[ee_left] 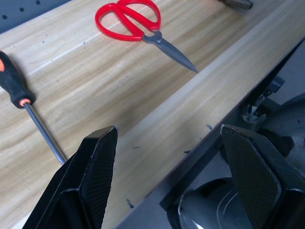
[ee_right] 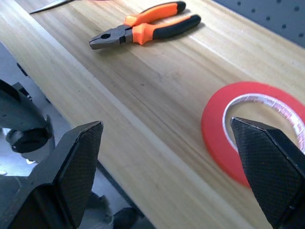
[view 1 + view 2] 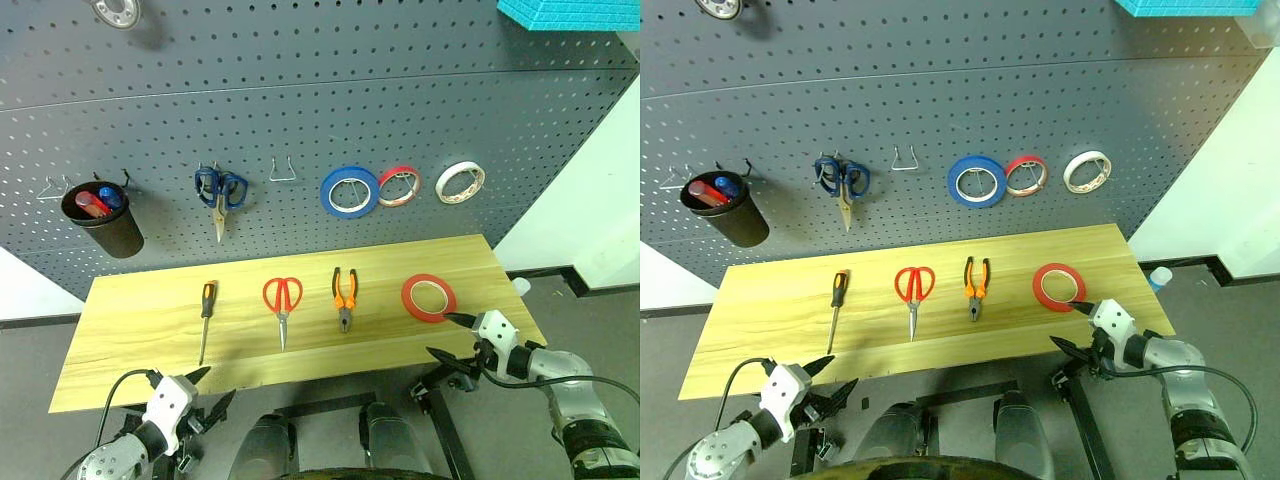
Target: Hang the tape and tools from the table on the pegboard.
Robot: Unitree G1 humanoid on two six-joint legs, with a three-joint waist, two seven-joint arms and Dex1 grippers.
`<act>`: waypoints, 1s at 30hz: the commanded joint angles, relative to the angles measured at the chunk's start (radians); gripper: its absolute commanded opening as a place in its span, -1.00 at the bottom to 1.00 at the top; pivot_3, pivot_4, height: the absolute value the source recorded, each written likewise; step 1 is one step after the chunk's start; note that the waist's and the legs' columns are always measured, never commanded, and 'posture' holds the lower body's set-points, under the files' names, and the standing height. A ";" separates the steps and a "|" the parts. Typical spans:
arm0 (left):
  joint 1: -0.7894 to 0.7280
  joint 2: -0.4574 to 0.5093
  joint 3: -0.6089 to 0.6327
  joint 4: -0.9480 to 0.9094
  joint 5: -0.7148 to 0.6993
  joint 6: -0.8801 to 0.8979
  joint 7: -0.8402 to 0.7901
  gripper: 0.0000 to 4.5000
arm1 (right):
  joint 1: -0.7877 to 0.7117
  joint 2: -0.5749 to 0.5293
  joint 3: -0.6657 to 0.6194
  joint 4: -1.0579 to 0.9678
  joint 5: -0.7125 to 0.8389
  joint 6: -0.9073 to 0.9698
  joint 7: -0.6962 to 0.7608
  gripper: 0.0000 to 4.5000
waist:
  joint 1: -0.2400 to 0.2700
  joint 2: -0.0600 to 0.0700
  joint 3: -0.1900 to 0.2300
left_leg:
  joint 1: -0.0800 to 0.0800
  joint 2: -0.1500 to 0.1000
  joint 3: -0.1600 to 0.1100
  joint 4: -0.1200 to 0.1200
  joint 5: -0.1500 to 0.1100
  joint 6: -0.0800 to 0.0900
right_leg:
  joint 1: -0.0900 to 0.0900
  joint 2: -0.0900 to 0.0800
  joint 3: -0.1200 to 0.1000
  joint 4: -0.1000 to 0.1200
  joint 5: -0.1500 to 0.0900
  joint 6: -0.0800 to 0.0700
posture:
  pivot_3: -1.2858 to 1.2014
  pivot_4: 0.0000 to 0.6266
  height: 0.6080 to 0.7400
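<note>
Wood-grain table (image 3: pixel 150 330), flat red tape (image 3: pixel 429 297), white inner core

Head downward; wrists close over table (image 3: pixel 150 320)

Your four items lie in a row on the table (image 3: pixel 130 340), well apart, with bare wood between each: screwdriver (image 3: pixel 205 320), red scissors (image 3: pixel 282 305), pliers (image 3: pixel 344 296), red tape (image 3: pixel 429 297). On the pegboard (image 3: pixel 300 110), one hook (image 3: pixel 284 170) stands free between the blue scissors (image 3: pixel 220 192) and blue roll (image 3: pixel 349 191).
</note>
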 commanded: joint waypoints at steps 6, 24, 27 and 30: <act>-0.007 0.001 0.003 0.006 0.006 -0.033 0.002 0.60 | -0.029 -0.007 -0.005 0.043 -0.007 -0.042 -0.002 1.00 | -0.023 0.003 0.003 | -0.001 -0.014 -0.022 0.002 0.000 0.000 | 0.022 -0.026 -0.032 0.007 -0.011 0.004 | 0.09 -0.68 1.00; -0.023 0.025 0.013 -0.035 -0.012 -0.005 -0.022 0.60 | -0.068 -0.002 0.002 0.095 -0.032 -0.043 -0.046 1.00 | 0.022 0.015 0.003 | -0.002 -0.023 -0.022 -0.003 0.004 0.005 | 0.024 -0.044 -0.046 0.010 -0.029 0.016 | 0.08 -0.70 1.00; -0.020 0.027 0.016 -0.034 -0.012 -0.005 -0.027 0.60 | -0.076 -0.004 0.006 0.110 -0.040 -0.048 -0.052 1.00 | 0.022 0.015 0.003 | -0.002 -0.023 -0.021 -0.003 0.004 0.005 | 0.024 -0.044 -0.045 0.010 -0.029 0.016 | 0.08 -0.70 1.00; -0.019 0.028 0.015 -0.035 -0.013 -0.007 -0.031 0.60 | -0.086 -0.007 0.012 0.129 -0.057 -0.050 -0.068 1.00 | 0.023 0.015 0.003 | -0.002 -0.023 -0.021 -0.003 0.004 0.005 | 0.024 -0.044 -0.045 0.010 -0.029 0.016 | 0.08 -0.70 1.00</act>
